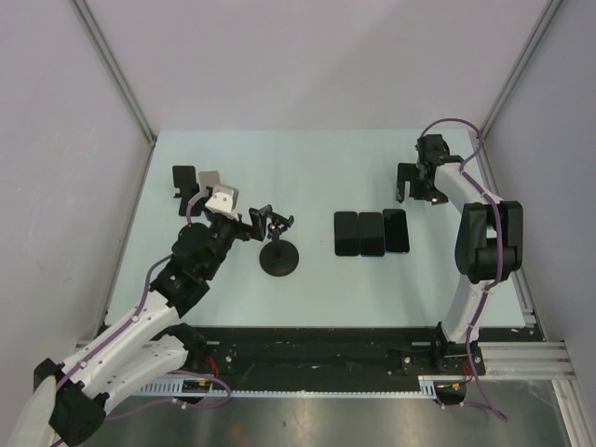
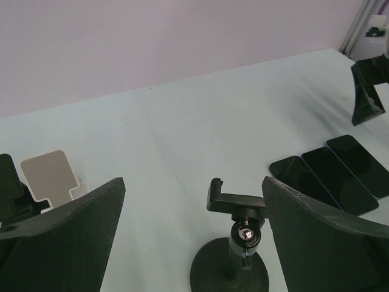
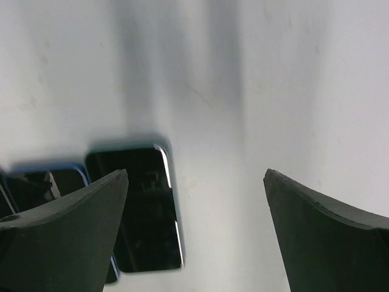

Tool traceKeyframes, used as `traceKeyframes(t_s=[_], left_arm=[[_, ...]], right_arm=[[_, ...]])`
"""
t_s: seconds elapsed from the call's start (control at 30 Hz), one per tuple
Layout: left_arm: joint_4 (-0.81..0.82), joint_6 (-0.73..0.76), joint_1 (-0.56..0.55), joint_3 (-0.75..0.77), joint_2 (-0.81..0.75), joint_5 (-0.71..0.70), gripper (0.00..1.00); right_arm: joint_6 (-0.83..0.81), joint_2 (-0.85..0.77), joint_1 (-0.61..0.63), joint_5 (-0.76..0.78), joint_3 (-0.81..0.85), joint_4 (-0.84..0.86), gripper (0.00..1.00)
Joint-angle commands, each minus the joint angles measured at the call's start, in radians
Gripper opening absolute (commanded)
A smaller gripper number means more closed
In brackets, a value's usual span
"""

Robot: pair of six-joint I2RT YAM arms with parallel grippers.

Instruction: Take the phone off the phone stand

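The black phone stand [image 1: 279, 257] has a round base and an empty clamp [image 2: 238, 201] on top; no phone is in it. Three dark phones [image 1: 371, 233] lie flat side by side on the table to its right, and they also show in the left wrist view [image 2: 331, 175]. My left gripper [image 1: 259, 223] is open, just left of the clamp, and the clamp sits between its fingers [image 2: 79, 231], nearer the right one. My right gripper [image 1: 416, 193] is open and empty, hovering behind the rightmost phone [image 3: 143, 210].
A small black stand [image 1: 184, 179] and a beige stand [image 1: 210, 180] are at the back left of the table; the beige one also shows in the left wrist view [image 2: 50, 175]. Grey walls close in the table on three sides.
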Motion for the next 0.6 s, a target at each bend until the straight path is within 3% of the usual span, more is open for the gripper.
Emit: traceKeyframes(t_s=[0.0, 0.27, 0.57], left_arm=[[0.008, -0.019, 0.006, 0.008, -0.018, 0.026, 1.00], [-0.003, -0.018, 0.006, 0.011, -0.021, 0.023, 1.00], [-0.009, -0.016, 0.006, 0.014, -0.021, 0.023, 1.00]], right_arm=[[0.000, 0.113, 0.040, 0.033, 0.149, 0.035, 1.00], [0.011, 0.261, 0.051, 0.055, 0.291, 0.014, 1.00], [0.017, 0.292, 0.055, 0.041, 0.267, -0.003, 1.00]])
